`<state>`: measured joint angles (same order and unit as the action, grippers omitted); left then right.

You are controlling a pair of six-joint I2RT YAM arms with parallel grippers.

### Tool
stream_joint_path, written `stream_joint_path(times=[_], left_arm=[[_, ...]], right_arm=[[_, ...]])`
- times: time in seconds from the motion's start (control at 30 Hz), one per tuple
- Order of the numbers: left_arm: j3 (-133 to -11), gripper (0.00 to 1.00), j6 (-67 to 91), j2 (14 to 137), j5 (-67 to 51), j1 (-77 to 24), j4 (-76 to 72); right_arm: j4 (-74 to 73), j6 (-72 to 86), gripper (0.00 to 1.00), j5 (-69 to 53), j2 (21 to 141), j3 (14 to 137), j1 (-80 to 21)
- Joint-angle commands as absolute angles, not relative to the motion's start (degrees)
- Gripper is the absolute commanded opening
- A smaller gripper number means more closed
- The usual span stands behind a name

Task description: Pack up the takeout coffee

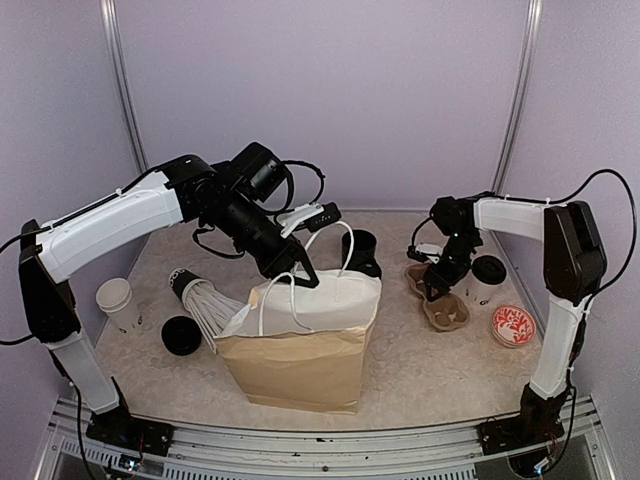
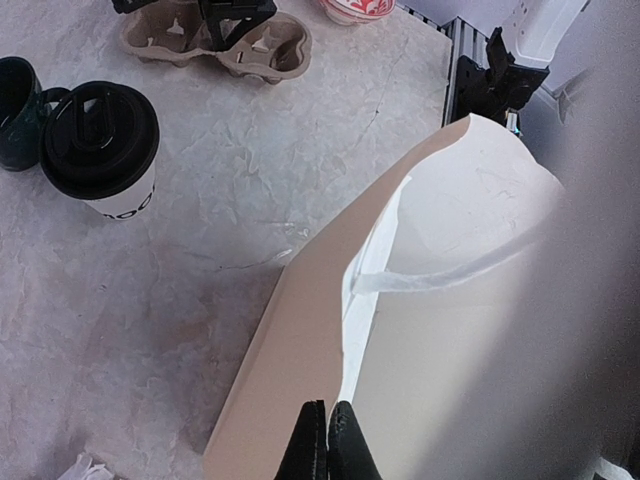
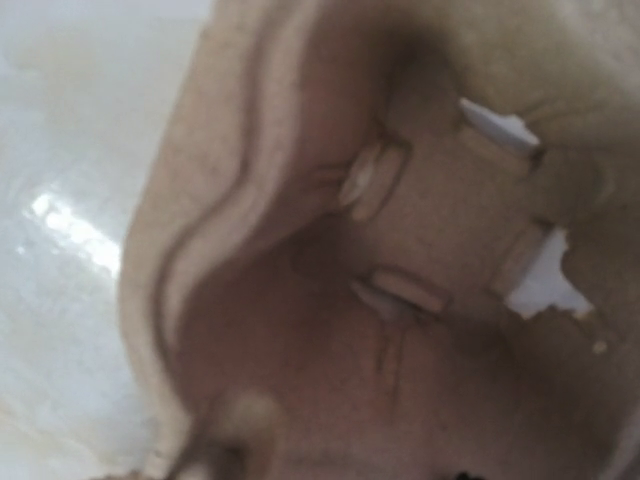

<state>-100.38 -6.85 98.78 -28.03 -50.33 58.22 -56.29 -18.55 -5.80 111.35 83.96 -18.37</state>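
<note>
- Top view: my left claw [image 1: 300,272] is pinched shut on the top rim of the brown paper bag [image 1: 300,365]. The bag stands upright mid-table [image 1: 430,375] with its white handles raised.
- At the bag's 9 o'clock are a black cup of white straws [image 1: 198,295] on its side, a loose black lid [image 1: 181,335] and an upright open white paper cup [image 1: 113,296].
- At the bag's 2 o'clock my right claw [image 1: 438,280] is down on the pulp cup carrier [image 1: 452,312]. I cannot tell whether it grips the carrier or only sits over it.
- The first takeout cup [image 1: 487,272], white with a black lid, stands just beside the carrier at its 2 o'clock, outside both carrier and bag.
- A red-and-white patterned disc [image 1: 512,325] lies at the carrier's 4 o'clock; I can read no writing on it.
- Left wrist view: my fingertips [image 2: 345,450] meet with no gap at 6 o'clock, on the bag's rim where the brown outside meets the white lining.
- The second takeout cup [image 2: 105,150] stands upright at 10 o'clock, just beside a dark green mug [image 2: 15,110] at its 9 o'clock.
- Black lettering runs near that cup's base, but only a few rounded letters show and I cannot read the word.
- At 12 o'clock my right claw sits on the carrier's middle.
- Right wrist view: one moulded well of the carrier fills the frame, blurred, with pale table at 9 o'clock. My fingers cannot be made out.
</note>
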Motion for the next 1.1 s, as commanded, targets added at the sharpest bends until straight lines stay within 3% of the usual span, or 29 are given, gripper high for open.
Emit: stream_joint_path(times=[0.0,0.4,0.73,0.8,0.87,1.07], left_arm=[[-99.76,0.00,-6.60,100.10,-27.23,-51.06,60.11],[-101.60,0.00,-6.04,100.84,-25.86,-51.15,60.10],[-101.30,0.00,-3.57,99.45,-25.67,-50.27,55.48],[-101.33,0.00,-3.22,99.95,-25.70,-50.26,55.44],[-101.34,0.00,-2.89,100.40,-25.56,-50.27,55.46],[-101.21,0.00,-1.12,100.48,-24.29,-50.27,53.61]], right_arm=[[-57.13,-16.71,0.55,-3.09,112.09,84.47,-18.81],[-57.72,-18.56,0.34,-4.48,112.37,86.77,-18.84],[-55.59,-21.83,0.28,-7.56,104.83,88.41,-18.41],[-55.75,-21.48,0.32,-7.33,104.49,87.87,-18.29],[-57.06,-20.98,0.41,-6.88,105.48,87.10,-18.33],[-56.25,-20.98,0.49,-5.89,108.23,82.84,-17.99]])
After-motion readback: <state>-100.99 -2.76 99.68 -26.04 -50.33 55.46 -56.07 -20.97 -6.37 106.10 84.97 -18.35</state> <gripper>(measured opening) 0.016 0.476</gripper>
